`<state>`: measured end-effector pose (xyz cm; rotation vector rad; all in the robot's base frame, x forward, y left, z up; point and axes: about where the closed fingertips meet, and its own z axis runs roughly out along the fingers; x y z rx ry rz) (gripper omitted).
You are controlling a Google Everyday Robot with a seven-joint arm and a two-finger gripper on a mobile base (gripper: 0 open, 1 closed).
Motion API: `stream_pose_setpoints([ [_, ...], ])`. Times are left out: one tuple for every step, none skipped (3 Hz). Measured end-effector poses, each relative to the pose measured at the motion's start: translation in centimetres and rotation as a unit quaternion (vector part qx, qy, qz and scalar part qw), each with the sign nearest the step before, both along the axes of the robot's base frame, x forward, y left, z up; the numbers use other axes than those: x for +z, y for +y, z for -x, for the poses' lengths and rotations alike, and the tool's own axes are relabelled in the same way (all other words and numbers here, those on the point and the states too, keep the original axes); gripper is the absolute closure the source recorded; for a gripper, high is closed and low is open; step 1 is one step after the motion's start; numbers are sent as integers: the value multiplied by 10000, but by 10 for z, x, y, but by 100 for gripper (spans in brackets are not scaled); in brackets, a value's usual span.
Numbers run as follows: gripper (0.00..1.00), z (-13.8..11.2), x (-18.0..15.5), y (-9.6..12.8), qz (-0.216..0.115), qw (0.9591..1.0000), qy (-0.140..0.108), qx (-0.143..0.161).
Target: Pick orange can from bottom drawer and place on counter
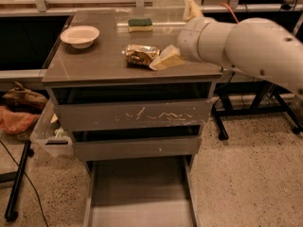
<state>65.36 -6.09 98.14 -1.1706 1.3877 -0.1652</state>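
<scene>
The orange can [139, 55] lies on its side on the counter [90, 67], near the middle of the slab. My gripper [169, 33] is just to the right of it, above the counter's right part, and stands open. Its lower cream finger [166, 60] is raised over the counter beside the can's right end, while the upper one points up toward the back. The jaws hold nothing. Below, the bottom drawer [142, 188] is pulled out and its flat grey floor is bare. My white arm comes in from the right.
A white bowl [80, 36] sits at the counter's left and a green-and-yellow sponge [140, 24] at its back. A clear plastic bin [49, 135] hangs beside the cabinet's left. Bags [19, 109] lie on the floor at left. Black stand legs [218, 124] are at right.
</scene>
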Motion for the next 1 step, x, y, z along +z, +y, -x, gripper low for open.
stream_pose_setpoints([
  [0, 68, 67, -47, 25, 9950, -551, -830],
])
